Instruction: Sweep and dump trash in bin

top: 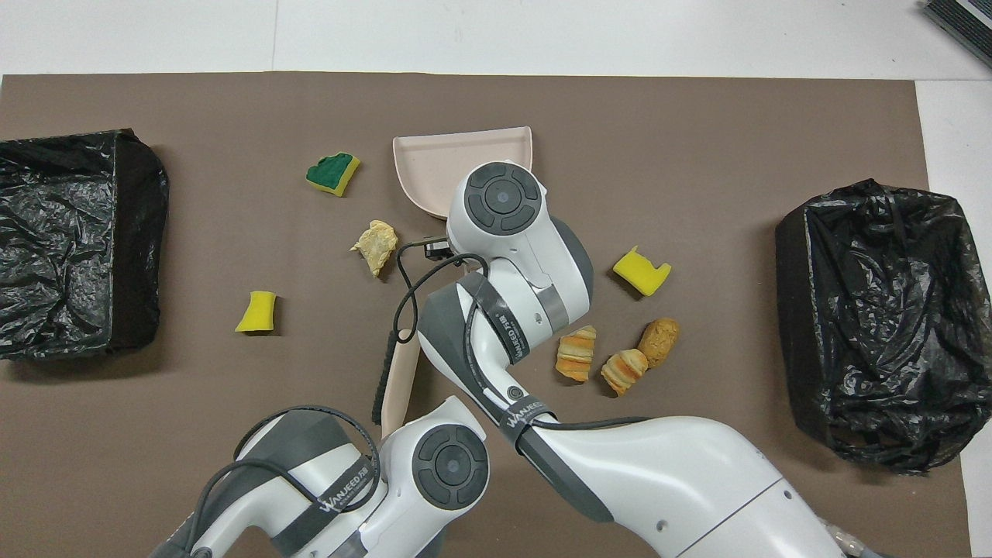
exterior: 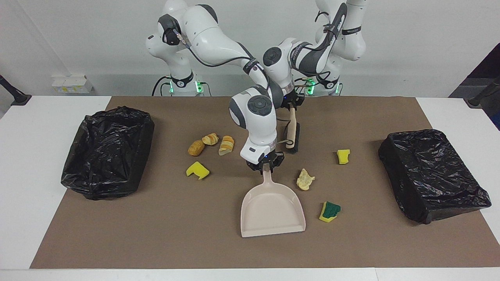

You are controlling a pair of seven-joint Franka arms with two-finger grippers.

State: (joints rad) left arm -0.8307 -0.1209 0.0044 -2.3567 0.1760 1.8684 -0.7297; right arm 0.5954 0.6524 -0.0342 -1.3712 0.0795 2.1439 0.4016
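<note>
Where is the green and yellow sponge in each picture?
Facing view: the green-and-yellow sponge lies low in the picture, just right of the dustpan.
Overhead view: the sponge lies high in the picture, just left of the dustpan.
Shared landmark: the dustpan, beside it toward the left arm's end of the table.

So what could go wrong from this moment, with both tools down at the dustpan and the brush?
1. The right tool is still closing on the dustpan handle, so the pan may tilt or twist when lifted.
2. The brush in the left tool hangs beside the right arm; sweeping could knock it.
3. The pale lump lies beside the pan and could get pushed away.
</note>
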